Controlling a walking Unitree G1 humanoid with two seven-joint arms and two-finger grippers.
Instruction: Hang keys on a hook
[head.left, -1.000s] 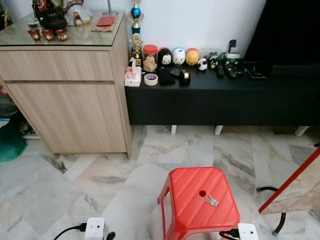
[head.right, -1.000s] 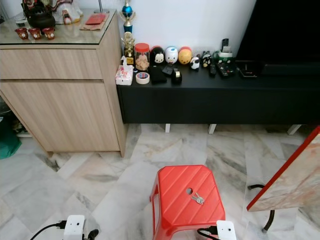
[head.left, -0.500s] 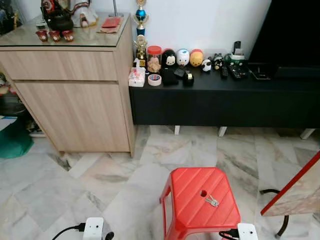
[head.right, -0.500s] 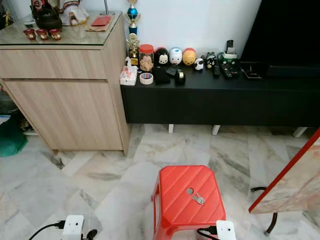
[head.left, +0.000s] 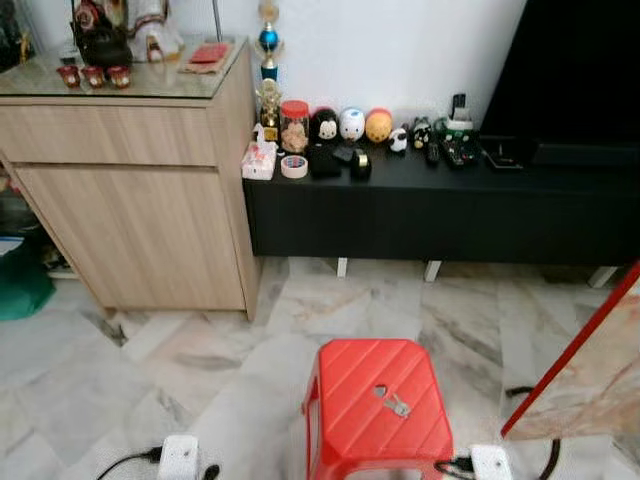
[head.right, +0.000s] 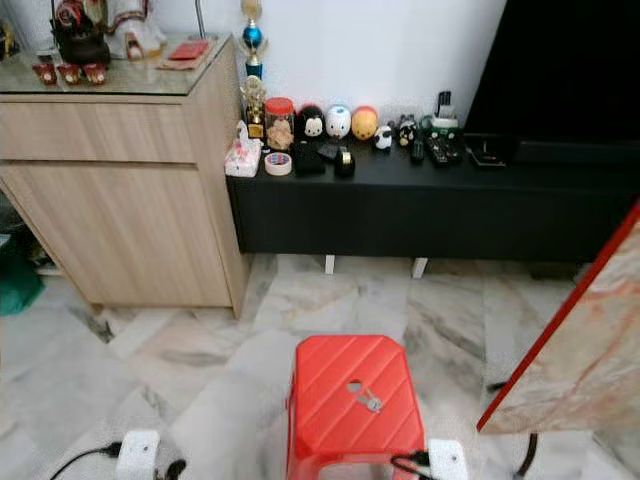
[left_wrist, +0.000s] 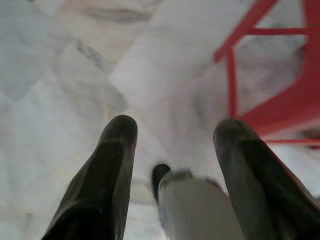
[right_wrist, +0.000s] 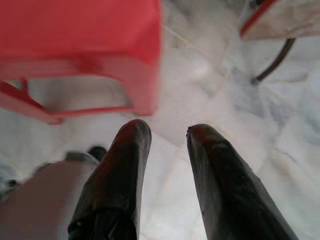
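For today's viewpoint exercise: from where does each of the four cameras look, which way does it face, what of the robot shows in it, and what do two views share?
Left eye: on the head, facing forward and down at the stool with the keys.
Right eye: beside it, same scene, with the cabinet.
Left wrist: on the left arm, looking down along the open left gripper at the floor.
Right wrist: on the right arm, looking down along the open right gripper.
Shared: all four show the stool.
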